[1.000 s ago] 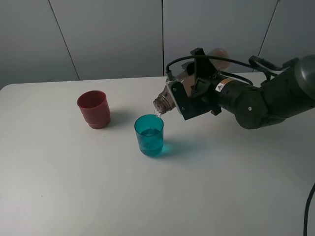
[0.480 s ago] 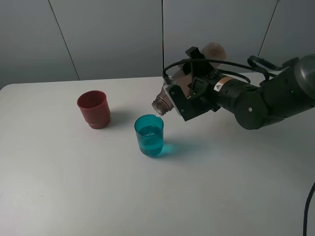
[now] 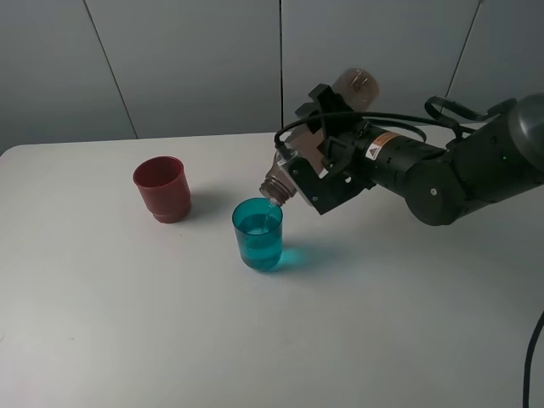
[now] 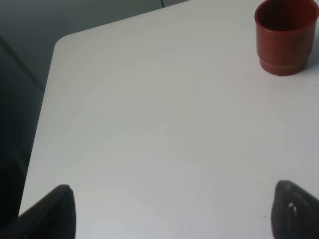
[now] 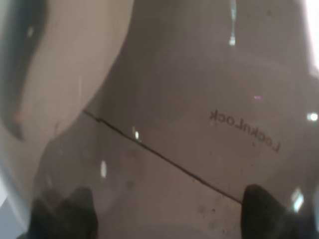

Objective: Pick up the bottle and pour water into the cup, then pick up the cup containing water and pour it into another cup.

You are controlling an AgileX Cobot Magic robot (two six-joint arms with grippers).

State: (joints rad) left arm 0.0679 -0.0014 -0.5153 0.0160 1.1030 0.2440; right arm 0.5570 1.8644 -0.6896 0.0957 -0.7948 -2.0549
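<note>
My right gripper [image 3: 321,163] is shut on the smoky grey-brown bottle [image 3: 293,174] and holds it tilted steeply, neck down, with its mouth just above the far rim of the teal-blue cup [image 3: 258,234]. The cup stands upright mid-table with water in it. The bottle's wall [image 5: 199,114] fills the right wrist view between the fingertips [image 5: 65,211]. The dark red cup [image 3: 161,189] stands upright to the left of the teal one and shows in the left wrist view [image 4: 285,36]. My left gripper [image 4: 169,211] is open over bare table, out of the exterior high view.
The white table [image 3: 127,323] runs to a grey panelled wall [image 3: 187,59] at the back. Its left edge and rounded back corner [image 4: 62,42] show in the left wrist view. A black cable [image 3: 534,357] hangs at the right edge.
My right gripper has tipped the bottle steeper, raising its base and bringing its mouth lower and closer to the teal cup. The cups have not moved.
</note>
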